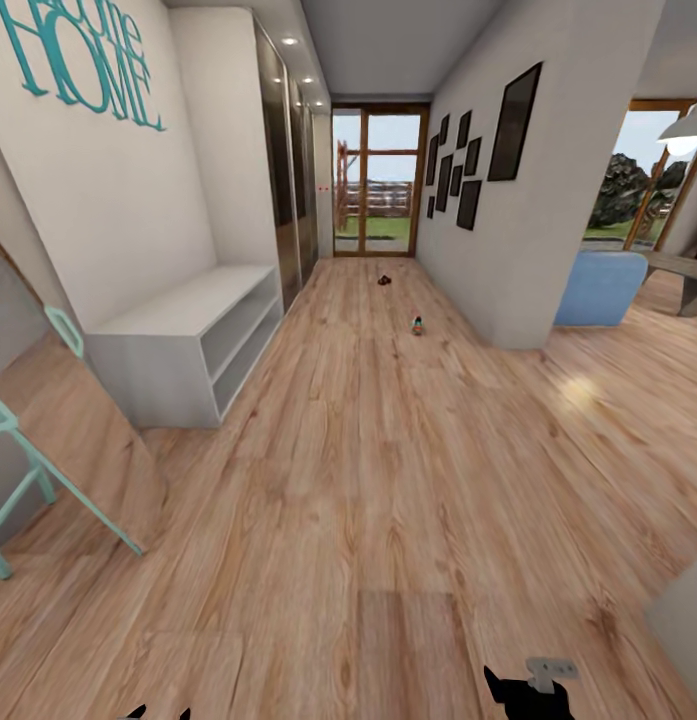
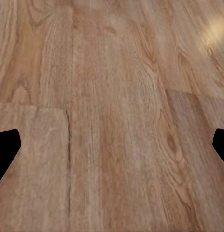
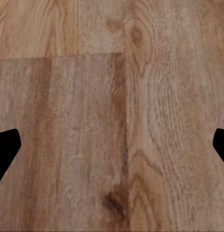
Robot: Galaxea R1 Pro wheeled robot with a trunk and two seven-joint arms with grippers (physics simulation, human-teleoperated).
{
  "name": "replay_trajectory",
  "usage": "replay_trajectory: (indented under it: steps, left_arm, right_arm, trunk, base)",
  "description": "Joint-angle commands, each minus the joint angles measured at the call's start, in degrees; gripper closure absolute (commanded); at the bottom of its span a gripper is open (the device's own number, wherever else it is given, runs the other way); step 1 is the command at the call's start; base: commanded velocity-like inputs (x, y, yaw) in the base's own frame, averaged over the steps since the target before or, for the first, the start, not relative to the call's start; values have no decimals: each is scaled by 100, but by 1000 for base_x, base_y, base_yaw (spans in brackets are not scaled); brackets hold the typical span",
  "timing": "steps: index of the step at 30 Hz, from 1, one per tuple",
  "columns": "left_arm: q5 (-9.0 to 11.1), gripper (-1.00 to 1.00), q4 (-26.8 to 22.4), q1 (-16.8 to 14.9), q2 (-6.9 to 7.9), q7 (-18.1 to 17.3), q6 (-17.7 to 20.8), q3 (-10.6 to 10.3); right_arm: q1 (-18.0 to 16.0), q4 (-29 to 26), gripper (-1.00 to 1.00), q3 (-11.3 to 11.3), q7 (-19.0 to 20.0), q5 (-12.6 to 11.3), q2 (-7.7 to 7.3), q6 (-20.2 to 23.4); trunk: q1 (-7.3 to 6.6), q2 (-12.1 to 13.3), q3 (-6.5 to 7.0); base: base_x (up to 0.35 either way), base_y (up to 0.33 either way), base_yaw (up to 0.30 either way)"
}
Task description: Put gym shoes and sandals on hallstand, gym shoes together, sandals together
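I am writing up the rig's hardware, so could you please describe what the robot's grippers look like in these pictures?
The right gripper is black with pointed finger tips, and a small pale grey bracket sits on top of it. Of the left gripper, two black pointed tips show. In the wrist views the fingers are plain matte black wedges, with no visible markings or cables.

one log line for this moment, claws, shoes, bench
phase: in transit | left claw: open, empty | right claw: open, empty | gym shoe: on floor, far | dark item: farther, unclear | white bench: shelves bare

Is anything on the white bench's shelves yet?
No. In the head view both open tiers of the bench look bare, and a small shoe lies far down the floor.
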Motion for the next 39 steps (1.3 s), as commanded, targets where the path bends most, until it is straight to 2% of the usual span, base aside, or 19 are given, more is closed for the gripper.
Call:
replay_trajectory:
  steps: [1,39]
  left_arm:
    - [26,-100,8,-5,-1,-45,4,18]
    - [26,-100,8,-5,-1,-45,3,18]
  right_arm:
    - [-2,6,-100,41,25,-60,-3,-18]
    - [12,11,-100,41,31,-60,-19,-27]
  trunk:
    - [2,-2,-5]
    - [2,-2,-5]
  base:
    - [339,0,0]
    - [339,0,0]
